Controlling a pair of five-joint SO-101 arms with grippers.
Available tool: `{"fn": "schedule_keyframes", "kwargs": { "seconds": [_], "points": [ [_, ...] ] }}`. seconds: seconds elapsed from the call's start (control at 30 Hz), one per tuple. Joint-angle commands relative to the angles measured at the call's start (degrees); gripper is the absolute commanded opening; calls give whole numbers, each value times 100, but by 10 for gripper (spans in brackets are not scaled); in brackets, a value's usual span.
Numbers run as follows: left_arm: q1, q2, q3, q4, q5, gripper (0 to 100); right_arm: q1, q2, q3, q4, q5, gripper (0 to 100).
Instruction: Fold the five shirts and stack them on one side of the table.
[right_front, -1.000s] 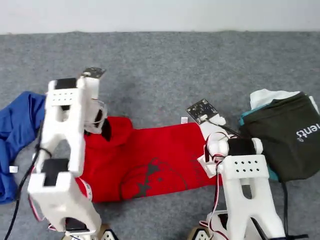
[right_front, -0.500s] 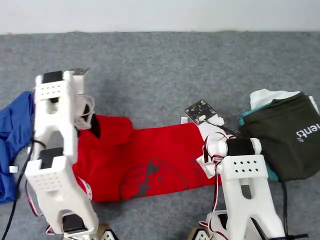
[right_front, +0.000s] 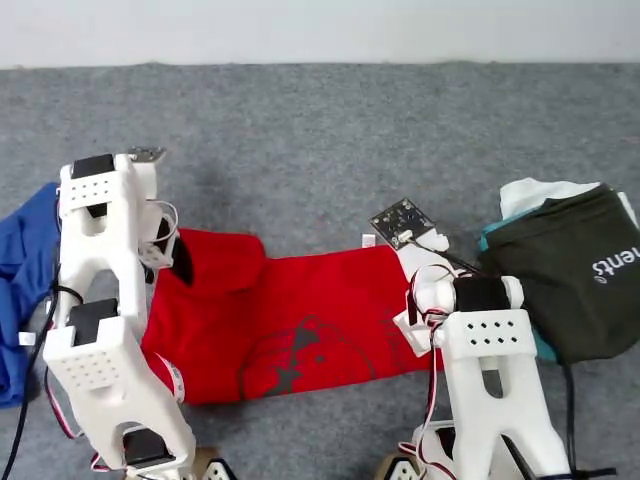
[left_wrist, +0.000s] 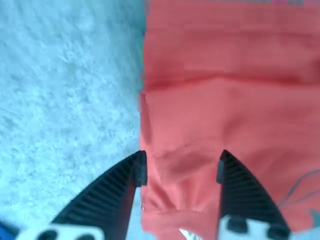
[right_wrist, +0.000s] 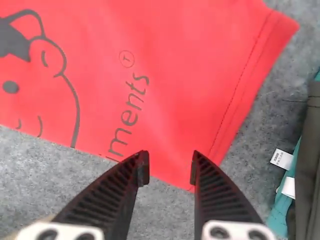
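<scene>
Red shirt spread flat on the grey table, printed side up, with one end folded over onto itself as a thicker flap.

Left gripper low at that folded end of the red shirt, claw apart. One finger just off the shirt's edge, above bare table, and the other over the cloth. Between them a wrinkled bit of red fabric, not pinched. Contact between the tips and the cloth impossible to judge.

Right gripper at the opposite end of the red shirt, near the hem corner. Claw apart here too, holding nothing, both tips just at the shirt's long edge where red meets grey.

Blue shirt crumpled just beyond the folded end of the red shirt, partly hidden behind the left arm.

Folded stack beyond the hem end of the red shirt, near it but apart. Dark shirt on top, with a teal layer and a white layer showing under its edges.
</scene>
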Motion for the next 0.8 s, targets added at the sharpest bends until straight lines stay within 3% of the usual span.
{"fn": "schedule_keyframes", "kwargs": {
  "seconds": [0.0, 0.13, 0.33, 0.67, 0.77],
  "points": [
    [-18, -316, 4, -202, -70, 228, -57, -136, -18, -92, -62, 144],
    [-18, -176, 4, -246, -62, 209, -57, -136, -18, -92, -53, 143],
    [-18, 387, -22, -290, -53, 39, -57, -136, -18, -84, -53, 143],
    [-9, 413, -22, -264, -44, 32, -57, -136, -9, -84, -53, 144],
    [0, 404, -145, 70, -44, 24, -57, -136, -9, -84, -53, 144]
  ]
}}
